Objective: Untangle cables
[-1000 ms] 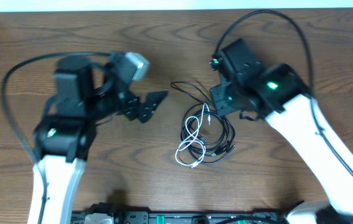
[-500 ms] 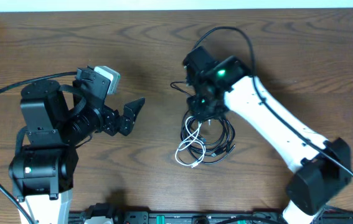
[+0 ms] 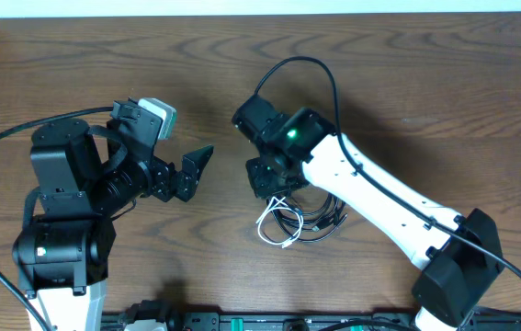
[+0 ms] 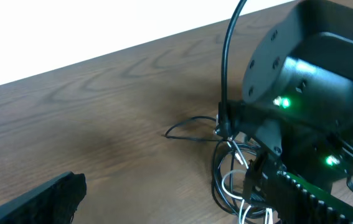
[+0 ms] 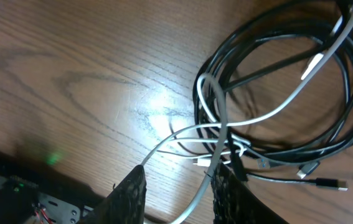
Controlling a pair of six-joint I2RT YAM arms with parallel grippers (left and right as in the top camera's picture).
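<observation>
The left gripper (image 3: 194,173) hangs above the table (image 3: 425,74) on the left side, its jaws spread wide with nothing between them. Near the middle, the right gripper (image 3: 266,179) is low at the tangle's left edge. Its jaws are partly spread and the white cable (image 5: 222,130) runs between them, unpinched. The black cable (image 5: 349,118) lies coiled on the table just to the right, threaded through the white loops.
</observation>
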